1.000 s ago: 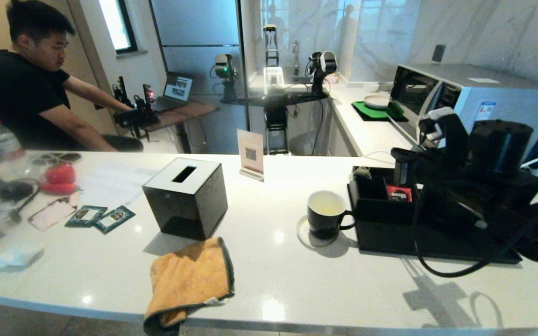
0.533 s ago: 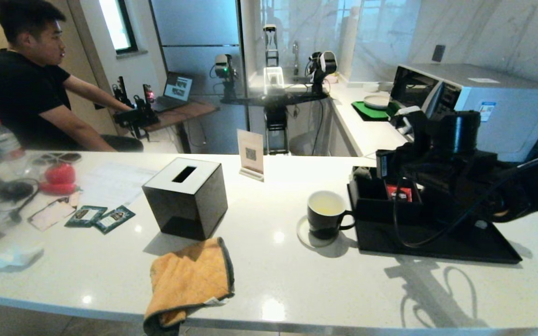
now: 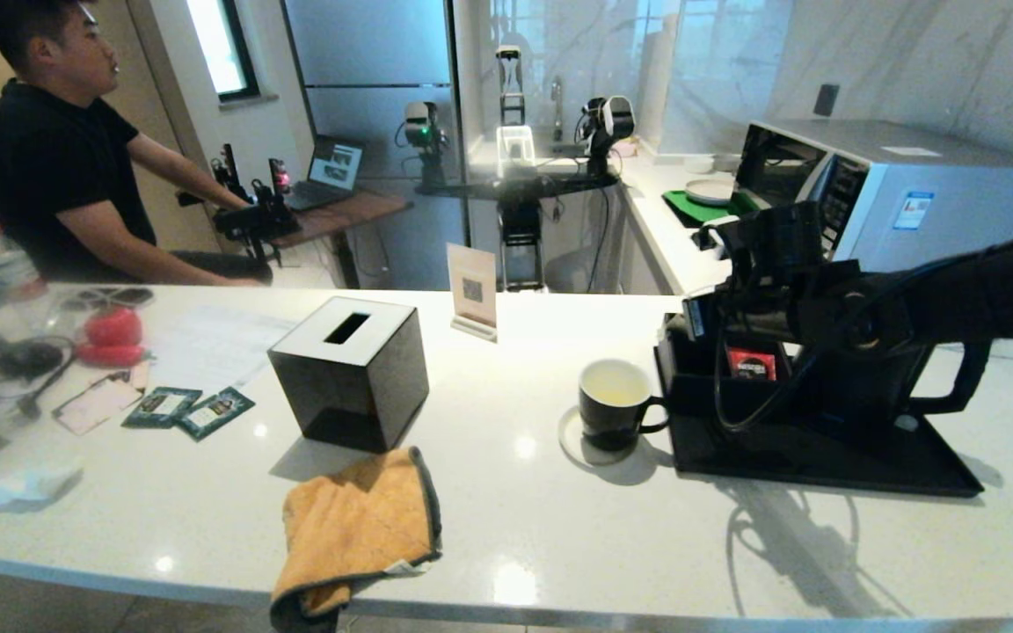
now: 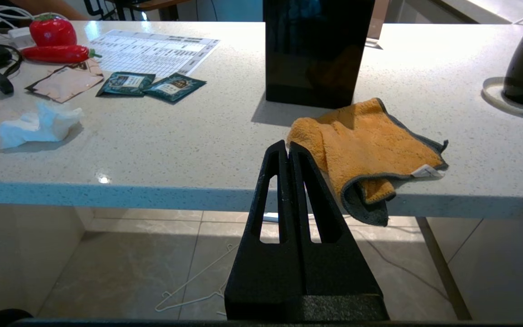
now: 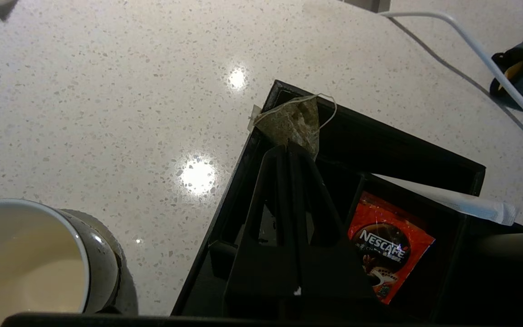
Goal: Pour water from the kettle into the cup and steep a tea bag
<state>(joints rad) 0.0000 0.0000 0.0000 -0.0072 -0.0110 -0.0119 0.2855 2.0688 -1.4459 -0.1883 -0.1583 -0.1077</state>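
The black cup [image 3: 614,404], white inside, stands on a coaster left of the black tray [image 3: 823,466]; its rim also shows in the right wrist view [image 5: 25,263]. The black kettle [image 3: 858,387] stands on the tray, mostly behind my right arm, with its looped handle [image 3: 964,378] showing. The grey-green tea bag [image 5: 295,120] leans in the far corner of the black organizer [image 3: 709,396]. My right gripper [image 5: 287,147] is shut, its tips just short of the tea bag's lower edge, nothing visibly between them. My left gripper [image 4: 287,145] is shut, parked above and just out past the counter's front edge.
A red sachet [image 5: 388,245] lies in the organizer next to the tea bag's compartment. A black tissue box [image 3: 350,369] and an orange cloth [image 3: 357,527] sit mid-counter. Two green packets [image 3: 190,409] lie at the left. A microwave [image 3: 893,193] stands behind the tray.
My right arm has swung left and come down from over the kettle to the organizer's far corner, uncovering the kettle's handle. The left arm, cup and kettle have not moved.
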